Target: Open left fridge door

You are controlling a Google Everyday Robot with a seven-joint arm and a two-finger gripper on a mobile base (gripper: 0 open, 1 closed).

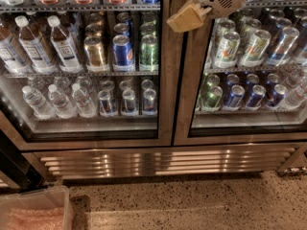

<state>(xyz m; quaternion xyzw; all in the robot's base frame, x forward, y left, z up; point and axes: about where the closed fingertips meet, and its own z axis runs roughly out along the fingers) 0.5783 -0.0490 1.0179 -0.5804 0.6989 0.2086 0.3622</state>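
The gripper [185,18] sits at one o'clock, before the right edge of the left door [166,92]; a bin [36,210] at seven o'clock.

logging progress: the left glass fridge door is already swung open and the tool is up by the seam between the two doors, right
Not open: the camera view shows the tall clear-glass, bronze steel-framed left fridge door shut, flush with the right glass door. The white and tan tool is indeed up by the seam between the two doors.

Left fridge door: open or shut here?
Shut: the left fridge door lies flush with the right door. The pincer is by their meeting frames, near the top.
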